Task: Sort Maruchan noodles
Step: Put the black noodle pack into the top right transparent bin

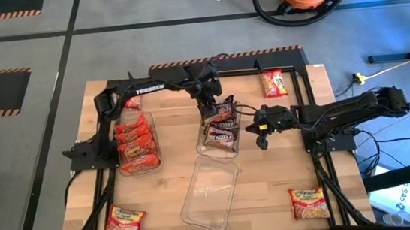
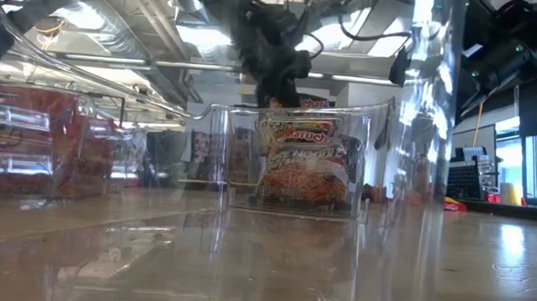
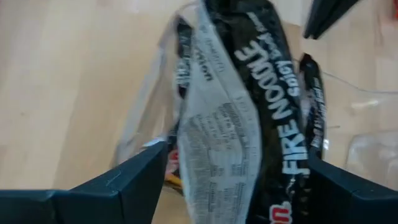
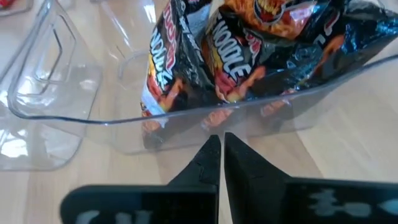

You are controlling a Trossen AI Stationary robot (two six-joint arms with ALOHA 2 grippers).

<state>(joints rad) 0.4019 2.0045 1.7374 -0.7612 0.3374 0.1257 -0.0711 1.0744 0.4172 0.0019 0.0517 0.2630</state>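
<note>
- The dark noodle packets (image 1: 221, 125) stand on edge in the middle clear bin (image 1: 232, 148), at the centre of the high view; the right wrist view shows several black packs with flame print leaning together behind the bin's wall.
- One dark packet (image 3: 249, 118) fills the left wrist view, lying between the left gripper's (image 3: 236, 180) spread fingers (image 3: 134, 180). The fingers are wide open; I cannot tell whether they touch the wrapper.
- In the high view the left gripper (image 1: 209, 105) hangs over the upper end of that bin.
- The orange-red packets (image 1: 137, 143) are stacked in the left bin (image 1: 150, 124), at centre-left of the frame.
- Loose red-and-yellow packets lie on the desk (image 1: 273, 191): one at the upper right (image 1: 274, 83), one at the lower right (image 1: 309, 202), one at the lower left (image 1: 123, 223).
- An empty bin (image 1: 211, 194) lies tilted at lower centre, likely meant for those loose ones.
- The right gripper (image 1: 261, 128) sits just right of the middle bin with its fingers pressed shut on nothing; its wrist view shows the fingers (image 4: 202, 168) together just outside the bin's wall.
- Handling, as a judgement: the packets look light, with slick crinkly film over a brittle noodle block. Hard squeezing could crack it; the sealed end may slip. Taking the pack across its flat faces near the middle seems safest.
</note>
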